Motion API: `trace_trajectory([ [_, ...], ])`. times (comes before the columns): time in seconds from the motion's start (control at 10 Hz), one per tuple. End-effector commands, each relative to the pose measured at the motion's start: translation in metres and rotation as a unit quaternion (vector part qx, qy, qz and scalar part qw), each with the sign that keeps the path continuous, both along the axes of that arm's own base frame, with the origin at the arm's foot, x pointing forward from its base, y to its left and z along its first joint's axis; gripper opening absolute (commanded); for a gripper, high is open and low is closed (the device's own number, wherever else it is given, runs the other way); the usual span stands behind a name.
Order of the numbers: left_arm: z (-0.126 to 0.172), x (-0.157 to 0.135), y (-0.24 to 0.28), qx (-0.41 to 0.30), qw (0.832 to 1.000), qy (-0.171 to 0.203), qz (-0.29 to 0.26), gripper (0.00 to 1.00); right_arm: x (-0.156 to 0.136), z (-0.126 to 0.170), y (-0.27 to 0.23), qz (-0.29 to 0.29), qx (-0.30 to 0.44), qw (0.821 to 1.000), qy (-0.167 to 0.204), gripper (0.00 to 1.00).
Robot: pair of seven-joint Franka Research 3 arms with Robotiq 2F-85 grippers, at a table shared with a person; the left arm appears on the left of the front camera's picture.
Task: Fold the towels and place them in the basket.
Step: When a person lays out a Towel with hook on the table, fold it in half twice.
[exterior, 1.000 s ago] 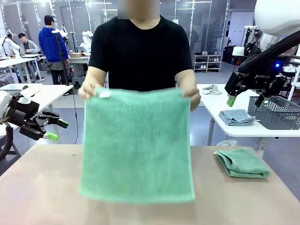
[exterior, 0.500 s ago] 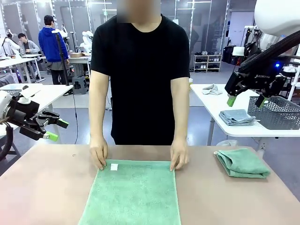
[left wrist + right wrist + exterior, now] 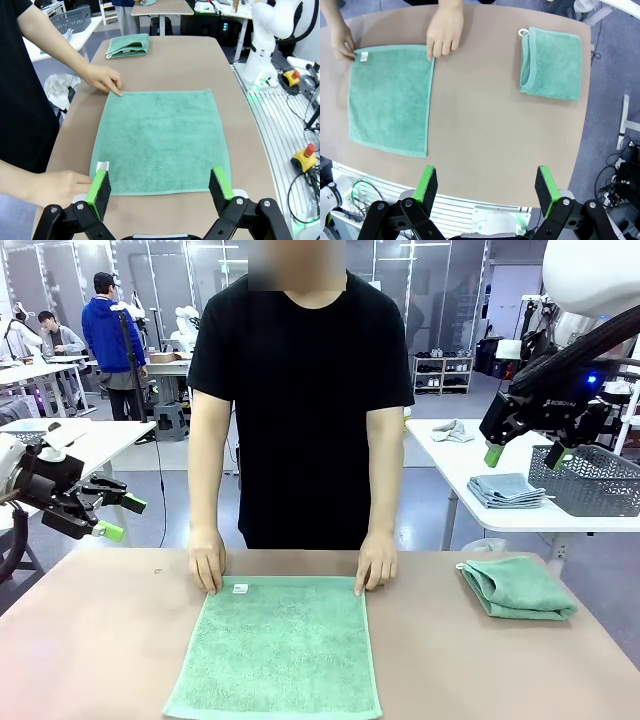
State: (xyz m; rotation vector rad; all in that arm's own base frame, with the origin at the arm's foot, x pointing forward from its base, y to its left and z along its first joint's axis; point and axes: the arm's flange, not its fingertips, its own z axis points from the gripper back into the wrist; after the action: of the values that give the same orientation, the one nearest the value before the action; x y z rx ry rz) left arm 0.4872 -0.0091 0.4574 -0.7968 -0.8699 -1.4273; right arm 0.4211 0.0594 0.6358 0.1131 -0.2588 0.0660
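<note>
Towel of mint-green terry (image 3: 275,645) lies flat mid-tabletop (image 3: 80,640), between and below left gripper (image 3: 123,518) and right gripper (image 3: 524,456), both gaping wide, empty.

The held-up towel (image 3: 275,650) now lies flat on the table (image 3: 90,640).

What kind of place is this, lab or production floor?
Most likely a robotics lab or data-collection room: white work tables stand beyond the brown table, a yellow emergency-stop box with a red button lies beside it, and a white robot arm's base stands at its edge.
</note>
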Motion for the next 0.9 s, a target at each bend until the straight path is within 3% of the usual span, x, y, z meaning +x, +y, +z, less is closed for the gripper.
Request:
trace_trajectory([
  [0.0,0.0013,-0.0013,-0.0004,0.001,1.0,-0.004,0.003,1.0,-0.0008,0.001,0.0004,0.0,0.002,1.0,0.003,0.98],
  [0.8,0.0013,-0.0013,-0.0004,0.001,1.0,-0.004,0.003,1.0,-0.0008,0.001,0.0004,0.0,0.002,1.0,0.003,0.98],
])
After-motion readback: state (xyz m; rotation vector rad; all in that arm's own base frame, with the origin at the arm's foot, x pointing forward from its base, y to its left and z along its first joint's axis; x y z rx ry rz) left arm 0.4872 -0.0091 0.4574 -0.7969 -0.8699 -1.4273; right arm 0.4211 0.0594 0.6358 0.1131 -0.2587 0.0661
